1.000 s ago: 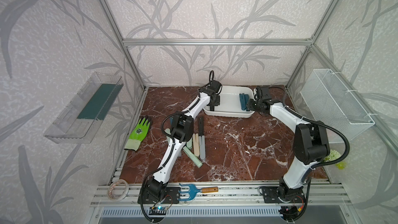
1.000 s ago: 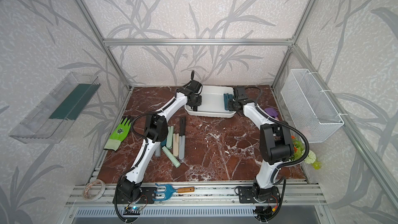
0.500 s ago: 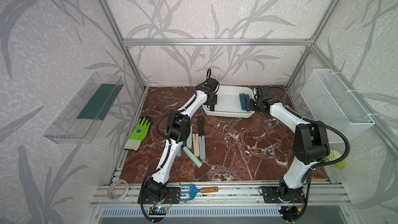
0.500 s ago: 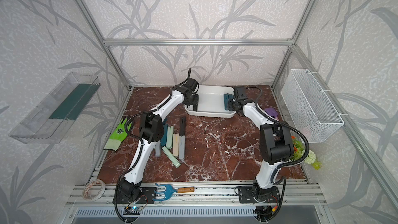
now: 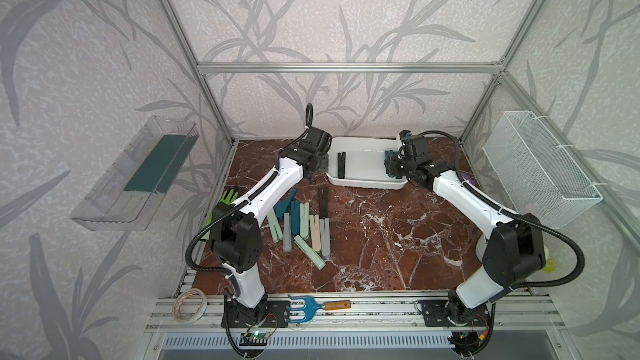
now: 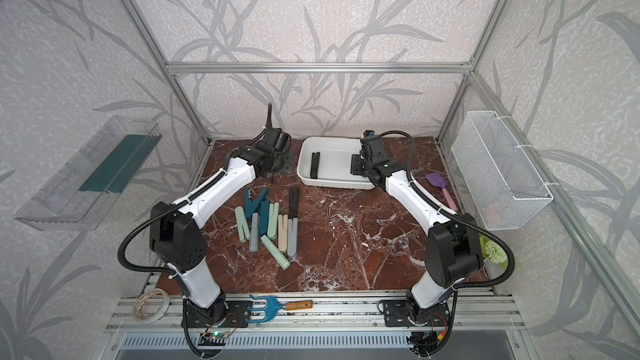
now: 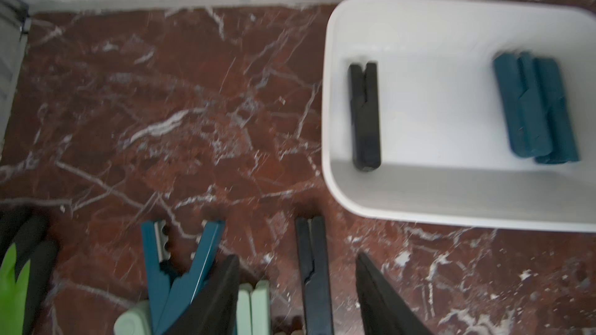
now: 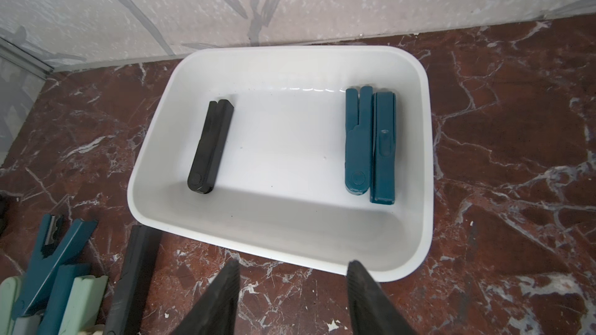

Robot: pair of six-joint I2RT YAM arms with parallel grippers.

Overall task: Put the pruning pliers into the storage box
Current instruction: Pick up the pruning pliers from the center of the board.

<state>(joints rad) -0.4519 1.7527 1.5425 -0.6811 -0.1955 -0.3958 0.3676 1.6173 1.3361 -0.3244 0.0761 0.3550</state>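
1. Left gripper [image 7: 296, 256]: jaws parted and empty. It hangs over the table just beside the left end of the storage box [image 5: 363, 181], above the far end of the loose pile.
2. Loose pruning pliers [image 5: 304, 223]: about ten lie flat on the table in a rough row, touching or overlapping, in teal, mint, grey, beige and black. None of these is in the box yet.
3. Open teal pliers [image 7: 180, 262]: these are sprung into a V with a notched blade showing. They probably need a hold near the pivot, since the spread arms may swing.
4. Black pliers on the table [image 5: 322, 202]: these lie at the right edge of the row, nearest the box and clear on one side, so they look the easiest pick.
5. Black pliers in the box [image 8: 209, 146]: one pair lies flat near the left end.
6. Teal pliers in the box [image 8: 371, 143]: two pairs lie side by side, touching, near the right end.
7. Right gripper [image 8: 293, 262]: jaws parted and empty, above the right end of the box.
8. Handling, as judged: the pliers look stiff, flat, fairly light and smooth-coated, so possibly slippery. Pinch across the narrow width at mid-length.
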